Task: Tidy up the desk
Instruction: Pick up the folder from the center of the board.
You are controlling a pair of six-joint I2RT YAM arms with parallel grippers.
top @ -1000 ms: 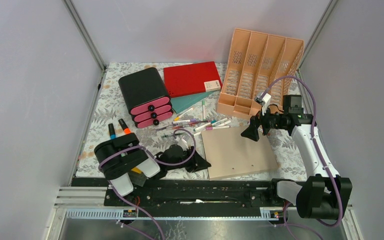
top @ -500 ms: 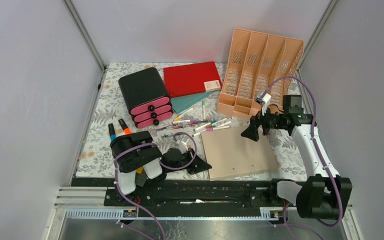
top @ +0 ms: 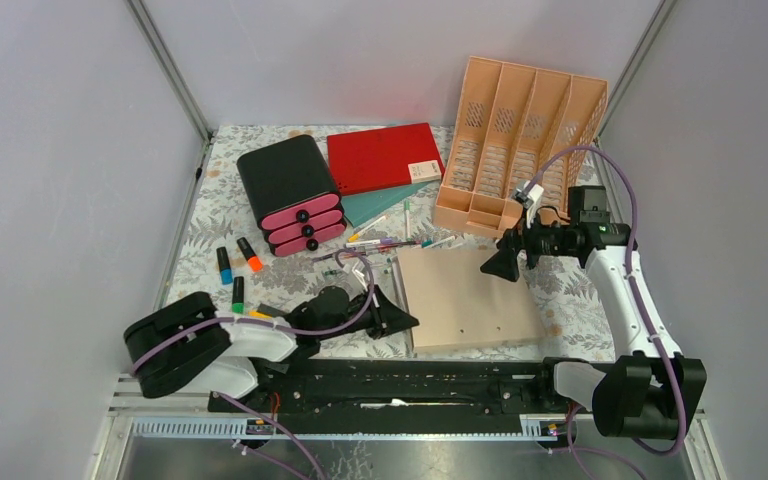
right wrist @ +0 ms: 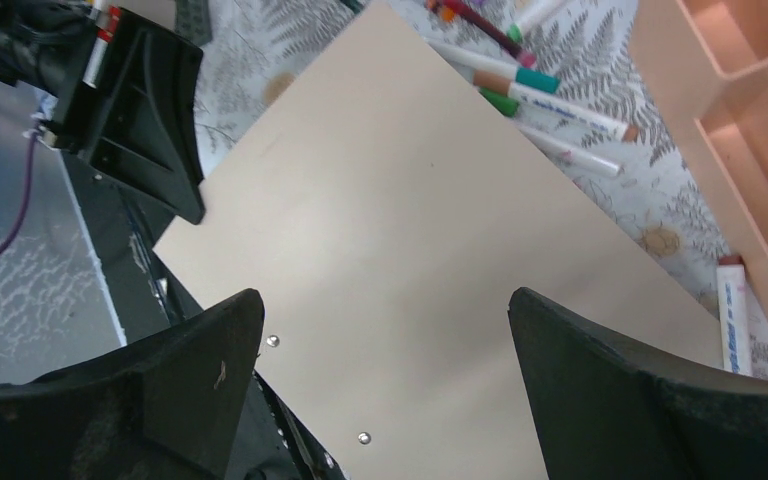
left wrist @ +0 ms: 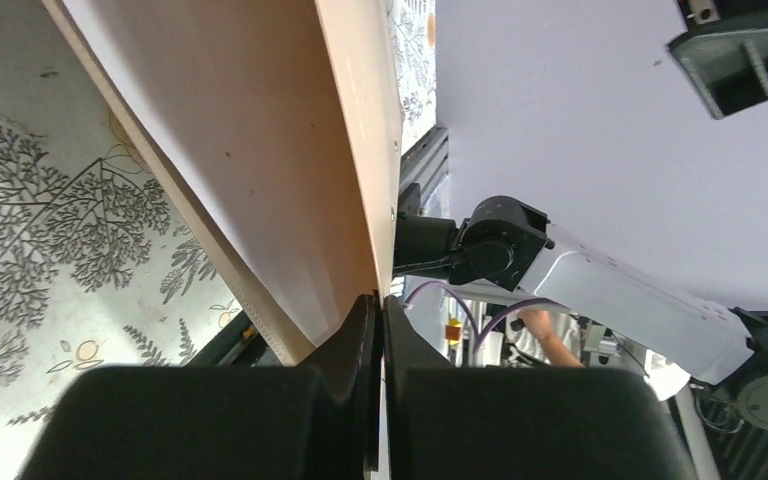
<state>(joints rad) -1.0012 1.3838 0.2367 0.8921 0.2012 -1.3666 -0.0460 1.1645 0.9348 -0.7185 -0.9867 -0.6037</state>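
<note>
Left wrist view first: the tan board [left wrist: 260, 150] is being pinched at its edge by the left gripper [left wrist: 378, 305], jaws closed tight on it, right at the near side of the desk [top: 200, 230]. That floral-cloth desk is being covered by pretty much everything. A bit further out, the right gripper [right wrist: 385, 300] is being held wide open above the same board, nothing in it. Behind the board, loose markers [top: 390, 243] are being left scattered, and the black drawer box [top: 285, 180], red folder [top: 380, 155] and peach file rack [top: 525, 120] are being kept at the back.
</note>
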